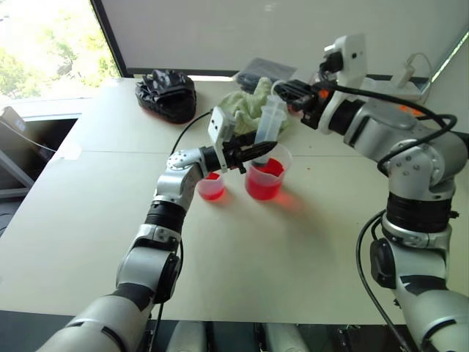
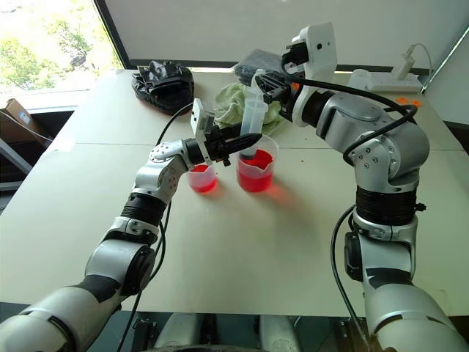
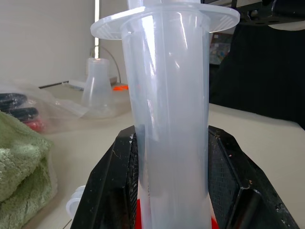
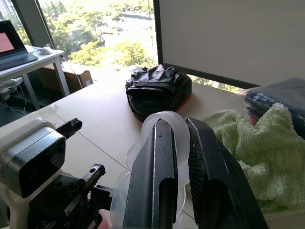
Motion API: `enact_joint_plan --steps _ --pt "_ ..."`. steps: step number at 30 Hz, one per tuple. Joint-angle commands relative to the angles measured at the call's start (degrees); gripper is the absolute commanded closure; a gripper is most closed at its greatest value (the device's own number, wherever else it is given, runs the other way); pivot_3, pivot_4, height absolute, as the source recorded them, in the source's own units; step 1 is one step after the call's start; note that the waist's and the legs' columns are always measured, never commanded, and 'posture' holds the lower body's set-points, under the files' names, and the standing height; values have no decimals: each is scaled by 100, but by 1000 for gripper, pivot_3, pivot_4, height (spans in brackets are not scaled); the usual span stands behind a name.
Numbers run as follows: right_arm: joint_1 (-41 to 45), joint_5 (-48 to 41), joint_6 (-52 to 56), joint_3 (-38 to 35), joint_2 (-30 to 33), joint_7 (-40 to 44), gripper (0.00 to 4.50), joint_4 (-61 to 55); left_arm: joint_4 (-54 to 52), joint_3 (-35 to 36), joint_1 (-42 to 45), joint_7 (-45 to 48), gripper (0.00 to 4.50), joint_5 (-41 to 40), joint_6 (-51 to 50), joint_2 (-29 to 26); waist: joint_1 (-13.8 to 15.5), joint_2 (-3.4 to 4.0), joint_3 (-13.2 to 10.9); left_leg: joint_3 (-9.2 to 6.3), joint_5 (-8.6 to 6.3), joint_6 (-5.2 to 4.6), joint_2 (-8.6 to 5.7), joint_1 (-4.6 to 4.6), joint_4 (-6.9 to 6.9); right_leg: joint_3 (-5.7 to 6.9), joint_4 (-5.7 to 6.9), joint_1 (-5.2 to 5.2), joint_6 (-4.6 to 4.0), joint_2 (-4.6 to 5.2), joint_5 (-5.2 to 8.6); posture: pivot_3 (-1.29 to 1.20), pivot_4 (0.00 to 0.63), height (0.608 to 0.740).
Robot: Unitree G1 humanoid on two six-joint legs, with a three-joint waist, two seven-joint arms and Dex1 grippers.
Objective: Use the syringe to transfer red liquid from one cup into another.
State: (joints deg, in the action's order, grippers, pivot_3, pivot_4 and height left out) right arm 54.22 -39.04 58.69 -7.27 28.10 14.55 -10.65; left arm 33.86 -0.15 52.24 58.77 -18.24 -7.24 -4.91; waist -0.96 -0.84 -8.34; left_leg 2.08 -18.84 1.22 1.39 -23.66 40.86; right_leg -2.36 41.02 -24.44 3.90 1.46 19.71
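Crumpled black bag (image 1: pixel 167 94) on the white table (image 1: pixel 88 220) well beyond the left gripper, green towel (image 1: pixel 245 108) just behind both grippers, dark packet (image 1: pixel 265 70) past the towel, white power strip (image 2: pixel 381 79) beyond the right arm.

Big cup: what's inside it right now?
Red liquid fills the lower part of the big cup, and the syringe stands in it. The syringe's lower end shows below the left fingers.
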Motion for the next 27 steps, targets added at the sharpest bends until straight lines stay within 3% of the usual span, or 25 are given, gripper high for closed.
enact_joint_plan --steps 1,26,27 --pt "380 379 -519 -659 291 -308 4434 137 -399 -281 -97 434 3138 -63 146 99 0 0 0 0 0 0 0 0 0 0 0 0 0 0 0 0 150 740" --pt "229 166 -335 -647 306 -230 4434 23 -220 -197 61 364 3138 -46 272 131 2 0 0 0 0 0 0 0 -1 0 -1 0 0 0 0 0 150 740" --pt "228 140 -309 -659 298 -234 4047 22 -206 -191 72 361 3138 -45 284 130 2 0 0 0 0 0 0 0 -1 0 -1 0 0 0 0 0 150 740"
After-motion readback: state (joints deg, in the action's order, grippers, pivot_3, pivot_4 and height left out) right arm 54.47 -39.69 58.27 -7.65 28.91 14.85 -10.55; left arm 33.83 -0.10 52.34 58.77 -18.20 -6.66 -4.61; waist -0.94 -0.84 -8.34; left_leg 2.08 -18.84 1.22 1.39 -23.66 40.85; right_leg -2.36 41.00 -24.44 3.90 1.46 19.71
